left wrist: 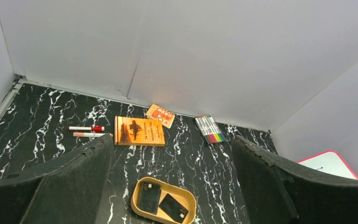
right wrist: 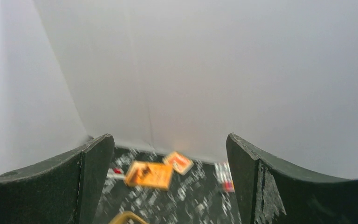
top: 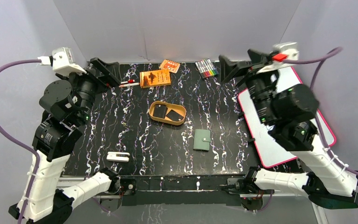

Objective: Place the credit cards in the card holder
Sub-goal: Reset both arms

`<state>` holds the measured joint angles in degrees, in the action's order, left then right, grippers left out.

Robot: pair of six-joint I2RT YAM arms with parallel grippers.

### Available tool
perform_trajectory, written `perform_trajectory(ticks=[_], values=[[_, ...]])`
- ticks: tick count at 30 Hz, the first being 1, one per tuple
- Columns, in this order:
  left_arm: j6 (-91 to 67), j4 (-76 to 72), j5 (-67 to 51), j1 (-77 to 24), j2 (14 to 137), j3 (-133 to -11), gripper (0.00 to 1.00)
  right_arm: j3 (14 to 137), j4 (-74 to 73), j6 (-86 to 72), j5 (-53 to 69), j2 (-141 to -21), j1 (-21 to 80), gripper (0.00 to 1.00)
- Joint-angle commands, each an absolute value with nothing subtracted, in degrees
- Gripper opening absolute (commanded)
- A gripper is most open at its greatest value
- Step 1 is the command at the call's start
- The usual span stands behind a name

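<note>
Raised arms park the left gripper (top: pixel 106 72) and right gripper (top: pixel 230 69) high over the marbled black surface (top: pixel 121 126), each spread wide and empty. A raised rim on the tan oval tray (top: pixel 151 113) likely corrals loose items. Near it lies the closed green card holder (top: pixel 202 140), snap-tabbed. In the tray, two thin matte credit cards (top: pixel 157 111) lie flat.

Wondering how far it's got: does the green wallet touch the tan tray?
Apart. The top view shows bare marbled table between the green wallet and the tan tray.
</note>
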<state>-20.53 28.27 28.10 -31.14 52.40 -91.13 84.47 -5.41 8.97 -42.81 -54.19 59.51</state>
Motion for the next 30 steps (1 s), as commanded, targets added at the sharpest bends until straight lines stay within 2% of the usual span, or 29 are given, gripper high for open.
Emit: perform_trajectory(ticks=[1,6,14,19,23,25,30], values=[[-18.4,28.2,28.0,-31.9,53.3,-97.5,0.94,96.1,0.8,9.3,-35.1,-57.3,59.6,0.99],[-17.4,28.0,26.1,-32.8,56.5,-101.4,0.94,105.7,2.2,10.5,-31.8,-64.9,59.6,0.98],[-14.5,26.7,26.3,-34.6,59.8,-106.2,0.94,112.6,11.8,16.8,-26.8,-72.8,59.6,0.99],[-12.1,25.5,28.6,-36.2,60.8,-107.9,0.94,117.7,18.4,30.2,-34.2,-79.2,64.5,0.99],[-10.8,24.5,29.9,-36.9,60.3,-106.0,0.94,114.3,25.3,41.3,-46.1,-81.9,68.3,0.98],[-10.5,24.3,29.9,-37.0,59.8,-105.0,0.94,109.8,24.3,39.2,-48.2,-80.1,68.5,0.98],[-9.6,23.8,30.6,-38.3,59.1,-104.3,0.94,101.9,16.4,26.4,-44.3,-72.1,68.6,0.99]])
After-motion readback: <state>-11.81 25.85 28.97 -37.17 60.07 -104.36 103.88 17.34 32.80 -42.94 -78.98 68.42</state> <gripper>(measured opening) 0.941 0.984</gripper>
